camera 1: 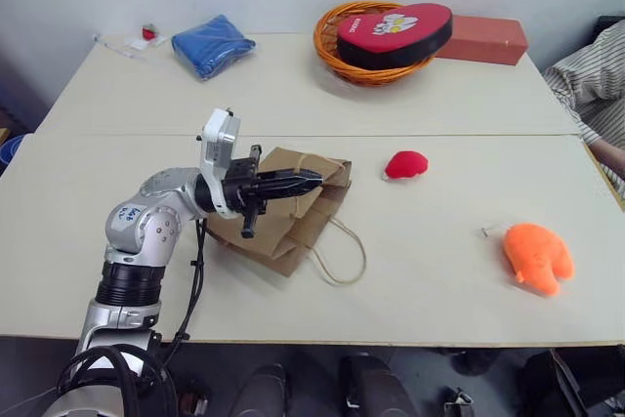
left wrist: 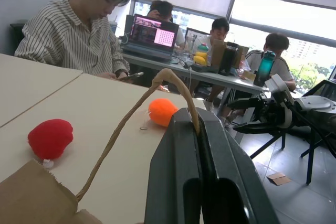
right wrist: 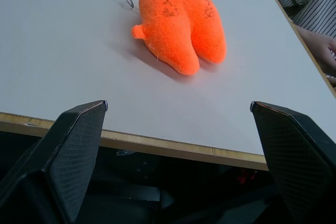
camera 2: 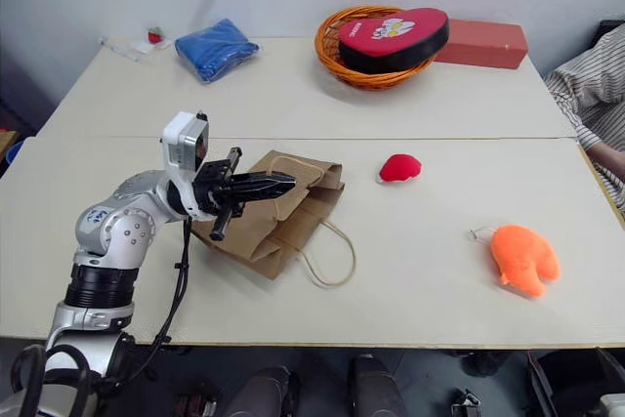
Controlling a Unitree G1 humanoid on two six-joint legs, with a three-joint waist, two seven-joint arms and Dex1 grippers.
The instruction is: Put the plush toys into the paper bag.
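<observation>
Left eye view shows the left arm bent at the elbow over the near part of the surface [camera 1: 430,95], its forearm reaching toward the robot's right, roughly level; the left hand [camera 1: 311,180] hangs over the mouth of the brown paper bag [camera 1: 283,222], which lies flat, one twine handle [camera 1: 344,256] looping loose toward the near edge; left wrist view shows the two black fingers [left wrist: 178,182] pressed together on the other twine handle [left wrist: 134,114], which rises from the bag's torn rim and arcs into the pinch; the red plush toy [camera 1: 405,164] rests just beyond the bag's mouth, toward the robot's right, apart from the bag; the orange plush toy [camera 1: 537,257] lies well apart, near the right front corner; right wrist view shows the right hand [right wrist: 178,124] spread wide, both fingers just off the near edge of the surface and pointing level at the orange toy, touching nothing; at the far side stand an orange wicker basket [camera 1: 337,56] holding a red heart-shaped cushion [camera 1: 395,34], and a blue folded cloth [camera 1: 212,45]; a person's striped sleeve [camera 1: 591,80] shows at the right.
</observation>
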